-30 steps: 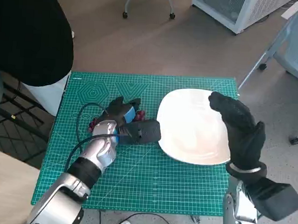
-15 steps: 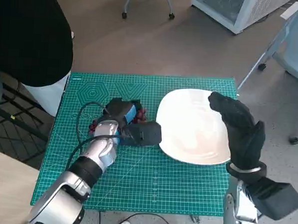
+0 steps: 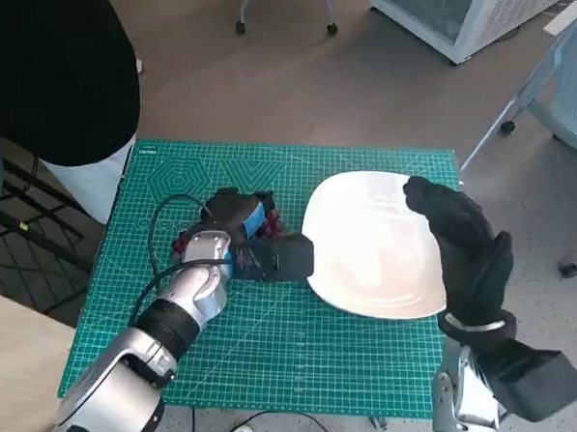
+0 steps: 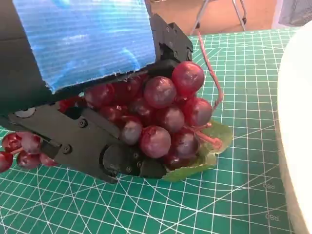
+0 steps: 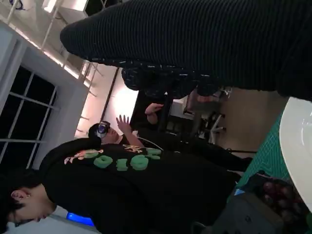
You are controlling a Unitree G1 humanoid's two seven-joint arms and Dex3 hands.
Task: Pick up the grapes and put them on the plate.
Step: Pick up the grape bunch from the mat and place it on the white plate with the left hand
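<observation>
Green cutting mat [image 3: 291, 361] spread across the table, and a person in black [image 3: 55, 59] up at ten o'clock, leaning over the far left corner of it. In my right wrist view there's a person in a black top with green lettering [image 5: 122, 163], and another behind with a hand raised. An office chair base [image 3: 285, 13] at twelve o'clock on the floor, a white cabinet [image 3: 454, 17] at one o'clock.

The white plate [image 3: 364, 249] sits at the right of the mat, and my right hand [image 3: 461, 249] in its black glove is held high above the plate's three o'clock rim, fingers stretched out, nothing in them. That hand hides the plate's right edge; the side facing my left hand is bare.

My left hand [image 3: 234, 231] is down on the mat at nine o'clock from the plate, and its black fingers [image 4: 102, 151] are curled round the grapes [image 4: 163, 114], the red bunch bulging out under the blue tape. A green leaf [image 4: 207, 146] under the bunch touches the mat. A few loose berries [image 4: 22, 146] poke out on the other side of my fingers. Black cable [image 3: 161, 238] loops over the mat beside my left wrist.

Against a second ago: the grapes have barely shifted, the left hand has closed in slightly, the right hand hasn't budged.
</observation>
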